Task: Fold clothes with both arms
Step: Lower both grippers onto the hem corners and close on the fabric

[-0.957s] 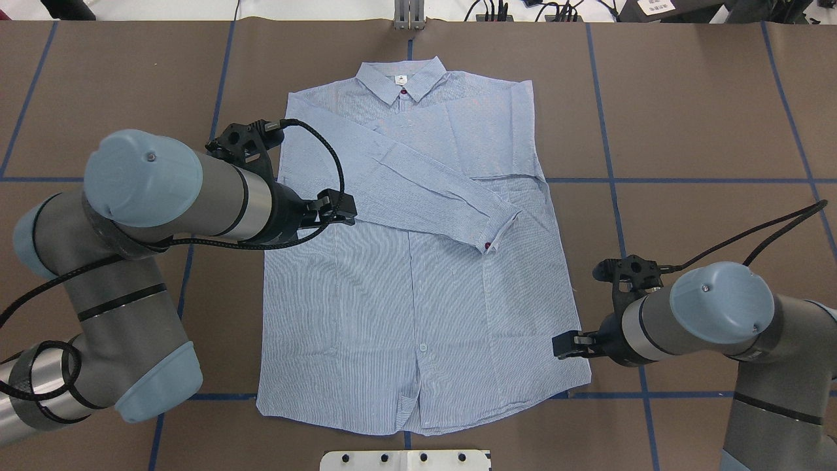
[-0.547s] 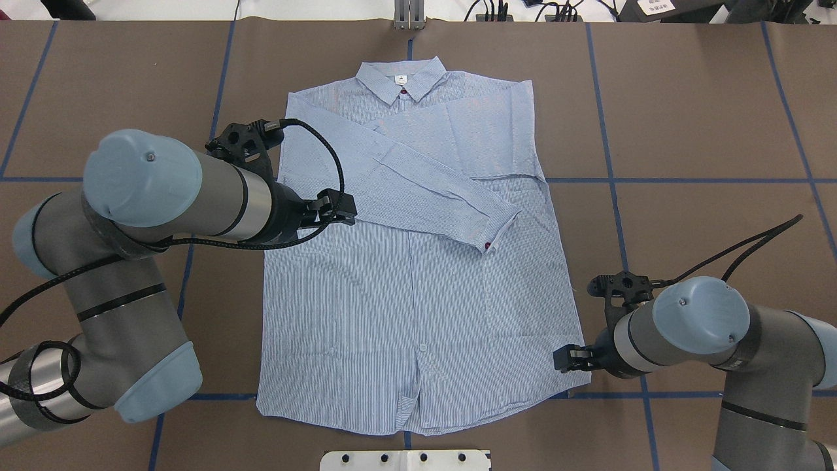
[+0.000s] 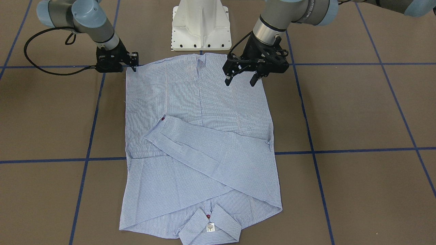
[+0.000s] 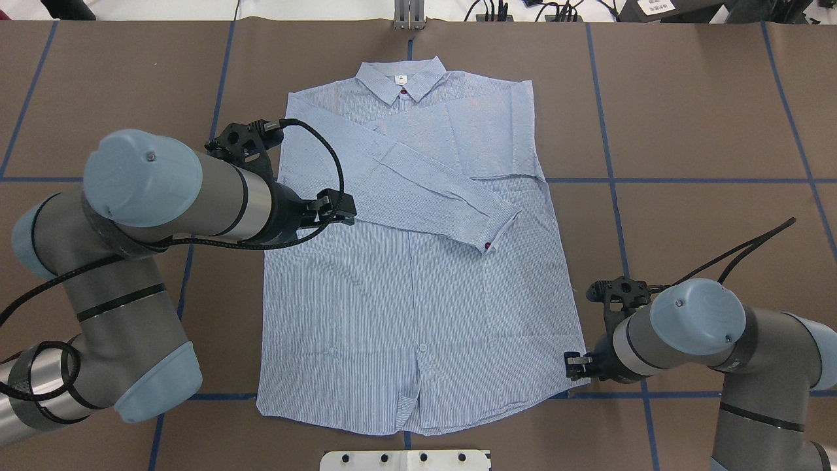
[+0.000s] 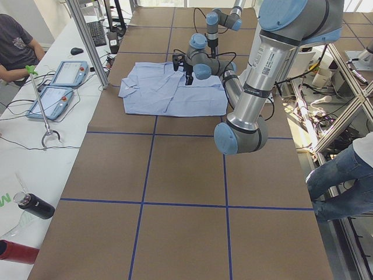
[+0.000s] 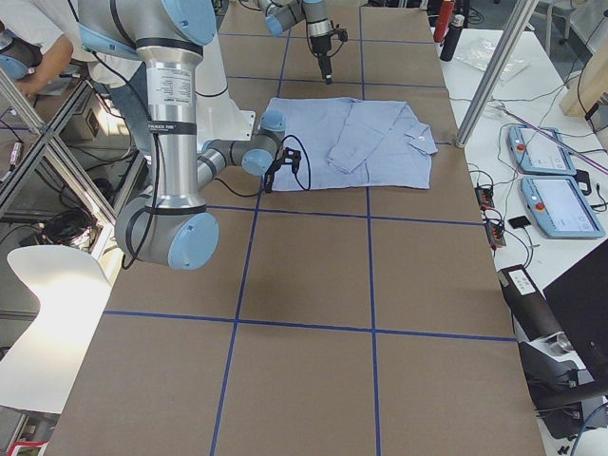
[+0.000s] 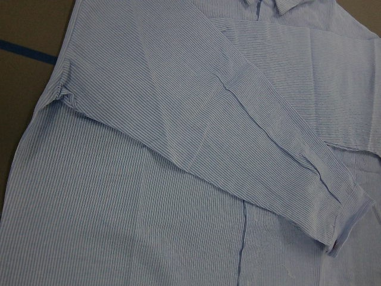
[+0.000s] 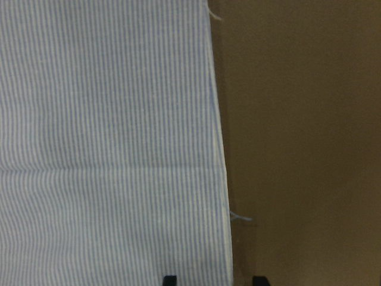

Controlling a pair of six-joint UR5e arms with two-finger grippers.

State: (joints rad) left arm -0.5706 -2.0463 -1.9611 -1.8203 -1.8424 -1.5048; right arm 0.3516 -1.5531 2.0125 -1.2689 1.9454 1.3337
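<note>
One light blue, finely white-striped, long-sleeved button-up shirt (image 4: 418,314) lies flat and front-up on a brown table (image 4: 686,131) marked with blue tape lines. It sits just in front of the robot's white pedestal base (image 3: 201,27), hem nearest the base and collar (image 4: 402,77) at the end farthest from it. Two grey-and-silver jointed arms with light blue caps come in from either side of the base, the left arm (image 4: 196,190) and the right arm (image 4: 693,320). Each carries one black two-finger gripper. Both of the shirt's two sleeves are folded in across the chest. One sleeve (image 4: 487,134) lies flat and square, and the other sleeve (image 4: 425,186) crosses over it on a slant, its cuff pointing back towards the base. Two dark red buttons show, one at the collar (image 4: 403,91) and one on that cuff (image 4: 488,246). The body lies at full length, so the sleeve stage looks done and folding the body is what remains. The left gripper (image 3: 239,81) hovers above the shirt on the robot's left, farther from the base than the hem, jaws spread wide and empty. The right gripper (image 4: 574,366) sits low at the hem corner near the base on the robot's right. Its jaws are parted more narrowly, astride the shirt's side edge, with nothing pinched.
</note>
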